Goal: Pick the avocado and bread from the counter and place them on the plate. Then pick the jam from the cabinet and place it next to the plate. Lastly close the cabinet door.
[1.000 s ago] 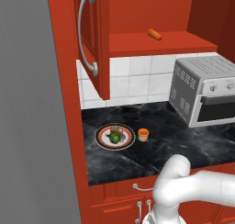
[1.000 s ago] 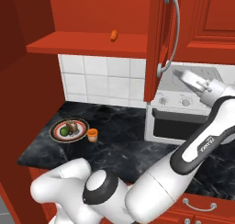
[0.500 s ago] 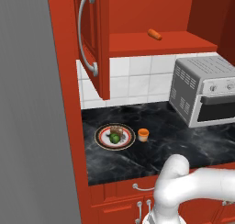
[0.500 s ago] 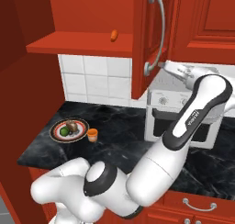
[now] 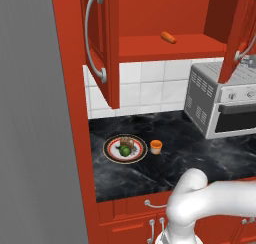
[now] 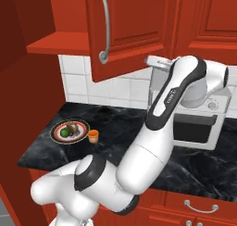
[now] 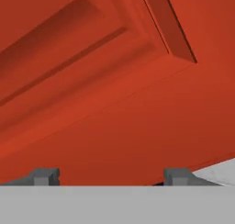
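The plate [image 5: 111,149] lies on the black counter [image 5: 190,138] with the dark-green avocado [image 5: 125,150] and the brown bread [image 5: 131,142] on it. The orange jam [image 5: 156,147] stands just right of the plate. From the right base view I see the plate [image 6: 81,133], avocado [image 6: 64,133], bread [image 6: 72,127] and jam [image 6: 94,135] again. The cabinet door [image 6: 134,30], with its silver handle [image 6: 104,26], is partly swung in. My gripper [image 6: 149,61] sits at the door's back edge. In the hand view my gripper [image 7: 111,176] is open, tips wide apart, right against the door's red panel [image 7: 114,103].
An orange carrot-like item [image 5: 168,37] lies on the cabinet shelf. The left cabinet door [image 5: 102,43] stands open over the counter's left end. A silver toaster oven [image 5: 225,103] takes up the counter's right side. Red drawers [image 5: 150,213] run below the counter.
The cabinet door has swung further toward shut, sweeping left in the right base view and covering the shelf opening. My arm has followed it with the hand against its back.
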